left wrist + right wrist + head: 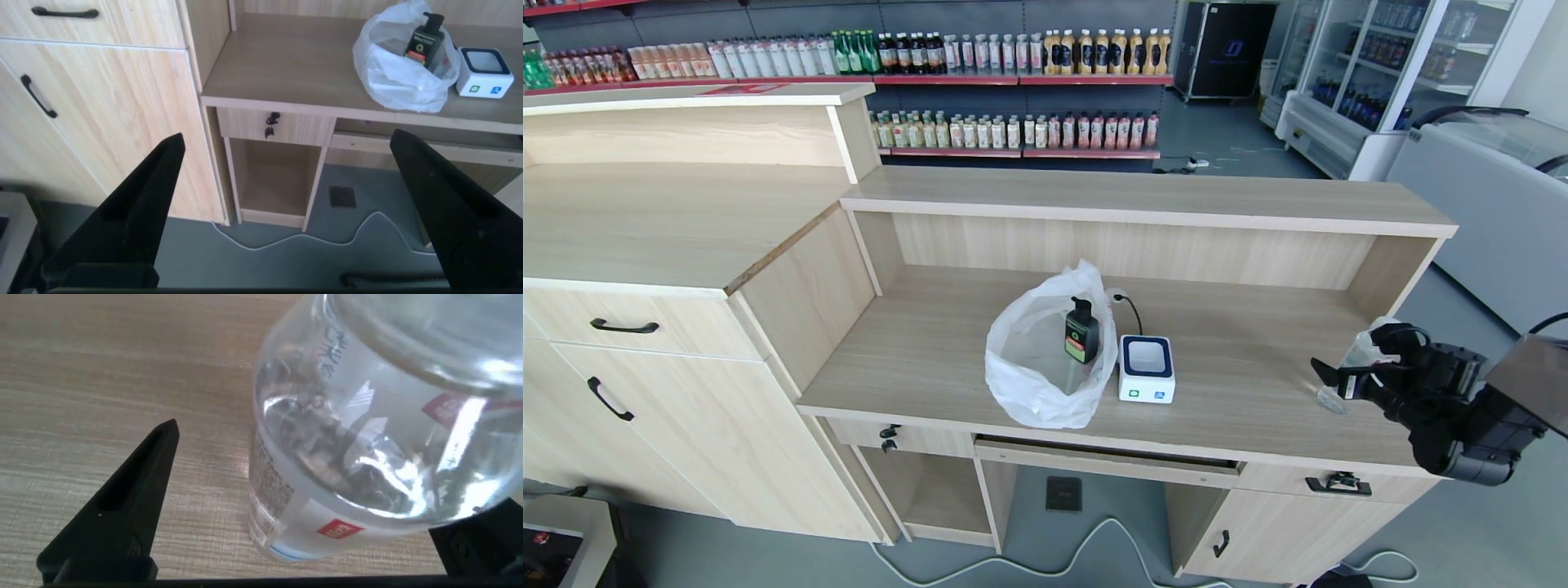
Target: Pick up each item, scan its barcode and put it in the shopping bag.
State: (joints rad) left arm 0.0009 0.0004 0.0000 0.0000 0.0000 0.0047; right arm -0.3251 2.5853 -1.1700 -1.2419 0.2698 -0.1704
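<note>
Left gripper point(288, 139): parked high, left of the table point(1258, 367), out in front of the cupboard doors. Fingers point(131, 212) spread wide, nothing between them. Not involved in the task right now.

Shopping bag point(1029, 367): white plastic, mouth open, sits mid-table toward the near edge. Dark pump bottle point(1082, 333) stands upright inside it at the bag's right side. I count that item as done.

Scanner point(1147, 369): small white box with its window facing up, just right of the bag, roughly touching it. Its cable runs off to the far side. Nothing is over the window.

Clear bottle point(1357, 351): on the table at the right end, near the front edge, well apart from the scanner. Liquid inside, label on the side.

Right gripper point(310, 486): at the clear bottle with open fingers straddling it. One finger point(122, 514) is clearly off the bottle with bare table in the gap. The other is half hidden behind the bottle, so I can't tell whether it touches. No grasp closed, and the bottle looks to be resting on the table.

Status estimate: one item bagged. The clear bottle needs gripping, lifting, a pass left over the scanner, then a drop into the bag. I see no other loose items on the table, so this is likely the last one.
</note>
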